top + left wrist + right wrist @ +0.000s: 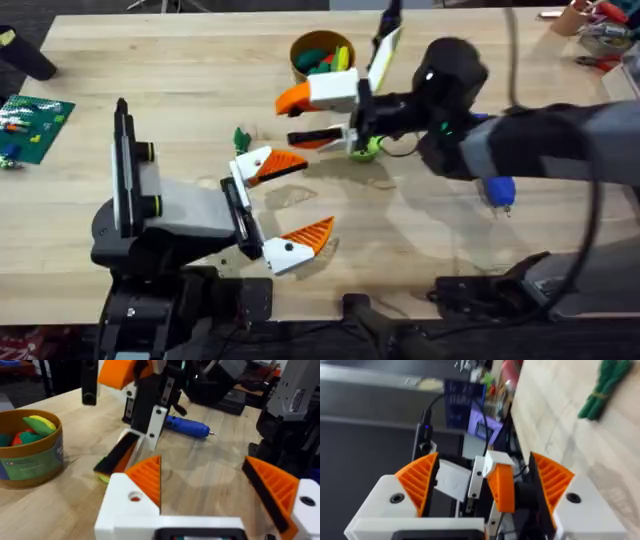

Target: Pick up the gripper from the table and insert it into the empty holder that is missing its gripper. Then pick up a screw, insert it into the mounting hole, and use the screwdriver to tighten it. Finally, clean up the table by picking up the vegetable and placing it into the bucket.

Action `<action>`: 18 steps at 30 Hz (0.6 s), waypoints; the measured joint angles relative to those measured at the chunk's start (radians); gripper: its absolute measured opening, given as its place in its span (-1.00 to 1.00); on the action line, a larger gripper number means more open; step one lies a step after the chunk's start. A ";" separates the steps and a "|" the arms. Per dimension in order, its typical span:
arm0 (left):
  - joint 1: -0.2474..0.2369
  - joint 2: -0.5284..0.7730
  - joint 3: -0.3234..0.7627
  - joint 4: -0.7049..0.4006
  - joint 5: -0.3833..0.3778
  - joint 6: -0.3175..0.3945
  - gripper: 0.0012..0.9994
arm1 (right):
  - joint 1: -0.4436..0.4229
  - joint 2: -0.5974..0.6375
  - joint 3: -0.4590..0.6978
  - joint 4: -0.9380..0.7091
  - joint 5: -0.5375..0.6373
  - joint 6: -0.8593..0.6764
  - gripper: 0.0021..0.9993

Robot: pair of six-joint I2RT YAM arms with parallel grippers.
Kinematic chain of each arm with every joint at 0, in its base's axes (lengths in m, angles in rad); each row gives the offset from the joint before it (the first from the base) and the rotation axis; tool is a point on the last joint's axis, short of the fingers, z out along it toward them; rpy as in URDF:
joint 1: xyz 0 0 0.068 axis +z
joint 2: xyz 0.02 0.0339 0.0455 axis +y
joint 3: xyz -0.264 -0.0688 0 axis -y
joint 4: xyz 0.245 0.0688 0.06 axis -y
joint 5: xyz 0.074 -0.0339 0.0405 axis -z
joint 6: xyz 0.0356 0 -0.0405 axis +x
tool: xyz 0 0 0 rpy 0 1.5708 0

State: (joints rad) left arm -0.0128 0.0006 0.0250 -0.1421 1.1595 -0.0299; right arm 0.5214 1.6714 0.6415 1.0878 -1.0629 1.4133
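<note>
From my station I see the left gripper [315, 200] raised over the near middle of the wooden table [150, 80], its jaws spread wide with nothing between them. The right arm reaches in from the right, and the right gripper [288, 120] is turned on its side, one orange finger above the other, the lower one well clear of the tabletop. Its jaws stand well apart too. In the right wrist view an orange wedge [502, 487] on a white bracket [480, 475] shows in the gap, but I cannot tell whether the fingers touch it or it lies farther off. A lime-green vegetable [365, 150] lies on the table below that lower finger. A bundle of green beans [241, 138] lies just beyond the left gripper's far finger. The bucket [300, 45] stands at the back middle, upright, with red, green and yellow pieces inside. The blue screwdriver [498, 190] lies flat on the table under the right arm.
</note>
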 joint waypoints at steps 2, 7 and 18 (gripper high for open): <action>0.000 0.000 0.000 0.000 0.000 0.000 0.97 | -0.027 -0.037 0.000 -0.091 0.001 -0.055 0.99; 0.000 0.000 0.000 0.000 0.000 0.000 0.97 | -0.083 -0.113 0.024 -0.455 0.002 -0.264 0.99; 0.000 0.000 0.000 0.000 0.000 0.000 0.97 | -0.157 -0.241 0.291 -1.278 0.158 -0.815 0.99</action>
State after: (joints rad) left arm -0.0128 0.0006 0.0250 -0.1421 1.1599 -0.0299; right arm 0.3640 1.4299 0.9324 -0.1907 -0.9044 0.5978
